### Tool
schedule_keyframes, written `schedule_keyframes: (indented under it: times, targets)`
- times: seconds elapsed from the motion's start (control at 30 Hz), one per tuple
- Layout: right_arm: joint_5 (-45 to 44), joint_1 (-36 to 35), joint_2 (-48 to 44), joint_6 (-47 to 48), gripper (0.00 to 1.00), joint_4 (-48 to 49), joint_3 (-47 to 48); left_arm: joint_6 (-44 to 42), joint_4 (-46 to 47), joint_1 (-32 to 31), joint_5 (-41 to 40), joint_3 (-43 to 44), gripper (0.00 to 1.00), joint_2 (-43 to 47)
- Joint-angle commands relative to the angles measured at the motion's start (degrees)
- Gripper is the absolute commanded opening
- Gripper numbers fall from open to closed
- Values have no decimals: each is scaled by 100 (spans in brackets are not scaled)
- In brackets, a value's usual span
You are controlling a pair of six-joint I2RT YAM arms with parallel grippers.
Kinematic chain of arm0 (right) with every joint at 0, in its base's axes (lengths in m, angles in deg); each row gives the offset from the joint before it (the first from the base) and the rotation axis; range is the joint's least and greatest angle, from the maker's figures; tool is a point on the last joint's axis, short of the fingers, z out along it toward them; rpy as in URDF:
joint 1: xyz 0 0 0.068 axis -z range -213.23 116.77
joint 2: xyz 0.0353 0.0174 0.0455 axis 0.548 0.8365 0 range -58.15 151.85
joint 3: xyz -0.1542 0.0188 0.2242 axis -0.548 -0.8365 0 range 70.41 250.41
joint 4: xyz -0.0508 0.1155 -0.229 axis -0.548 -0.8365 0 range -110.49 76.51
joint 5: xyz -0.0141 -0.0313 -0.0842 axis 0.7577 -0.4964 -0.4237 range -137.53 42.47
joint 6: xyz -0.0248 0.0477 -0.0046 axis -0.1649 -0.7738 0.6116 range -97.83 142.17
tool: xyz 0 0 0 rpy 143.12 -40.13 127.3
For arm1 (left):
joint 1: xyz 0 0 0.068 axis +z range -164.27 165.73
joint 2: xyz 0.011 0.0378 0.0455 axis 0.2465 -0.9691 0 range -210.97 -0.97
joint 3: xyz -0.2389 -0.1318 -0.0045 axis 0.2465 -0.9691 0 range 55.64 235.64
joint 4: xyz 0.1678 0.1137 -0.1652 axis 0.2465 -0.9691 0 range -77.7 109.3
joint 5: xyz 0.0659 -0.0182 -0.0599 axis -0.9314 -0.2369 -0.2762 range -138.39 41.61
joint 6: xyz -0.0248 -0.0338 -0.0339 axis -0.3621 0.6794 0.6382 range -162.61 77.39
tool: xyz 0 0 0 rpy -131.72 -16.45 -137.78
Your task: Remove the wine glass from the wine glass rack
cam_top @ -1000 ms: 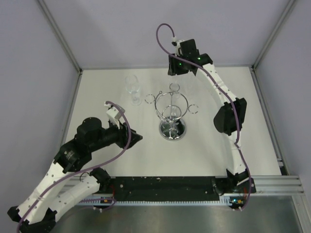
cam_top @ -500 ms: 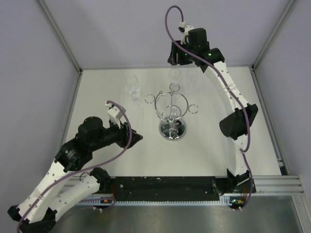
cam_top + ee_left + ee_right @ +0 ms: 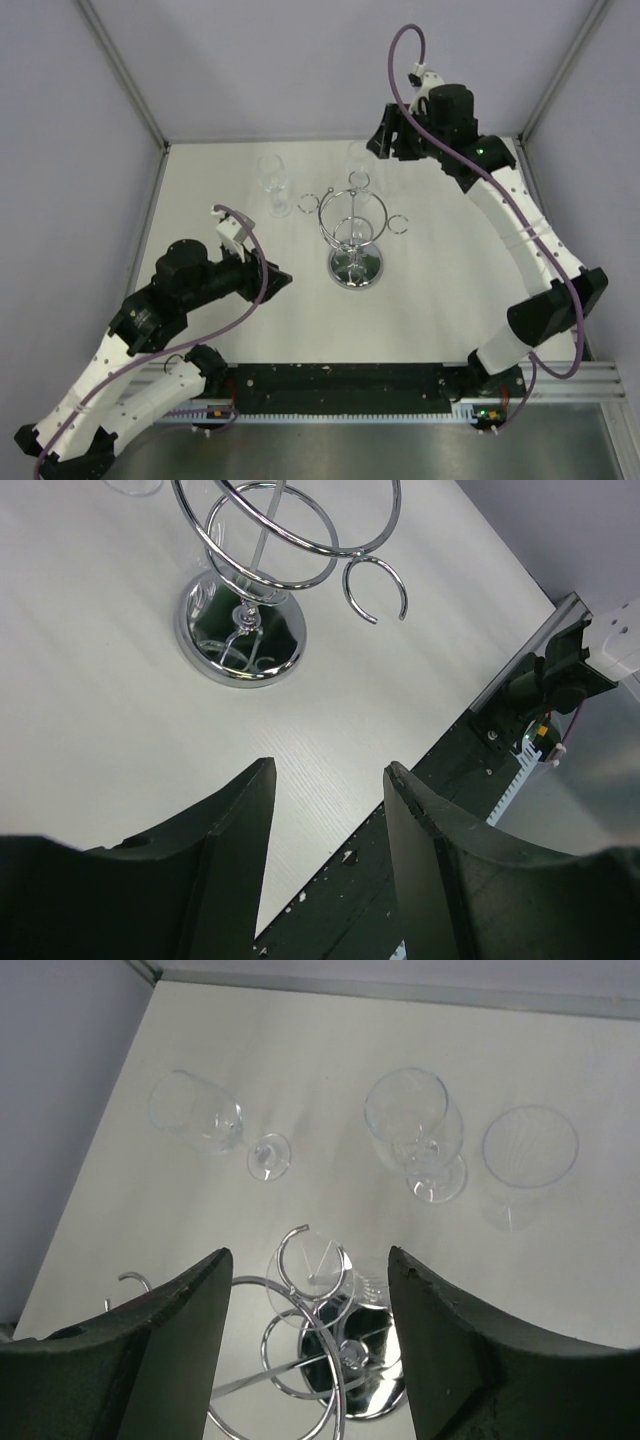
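The left arm (image 3: 100, 372) and right arm (image 3: 515, 215) have white links, black joints and looping purple cables (image 3: 390, 62).

No lettering, label, brand, number or sign can be read on anything here

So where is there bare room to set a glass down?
Bare white tabletop lies between the shiny chrome wire rack and the black near rail, also right of the rack. Crowded behind it: clear wine glasses stand there.

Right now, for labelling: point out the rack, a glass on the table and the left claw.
rack (image 3: 355, 268): top view, mirrored base.
glass (image 3: 413, 1120): right wrist view, bowl.
left claw (image 3: 328, 770): left wrist view, between fingertips.
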Motion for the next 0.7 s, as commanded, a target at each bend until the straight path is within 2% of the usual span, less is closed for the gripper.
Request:
schedule_keyframes:
  times: [0.0, 0.3, 0.67]
  targets:
    - [235, 69, -459, -522, 64, 777, -931, 132, 185, 10, -99, 197, 53, 28]
    - [394, 245, -689, -1059, 64, 1428, -1838, 317, 326, 10, 6, 109, 53, 10]
    - [1123, 403, -601, -1656, 62, 1939, -2278, 343, 335, 1, 33, 100, 53, -51]
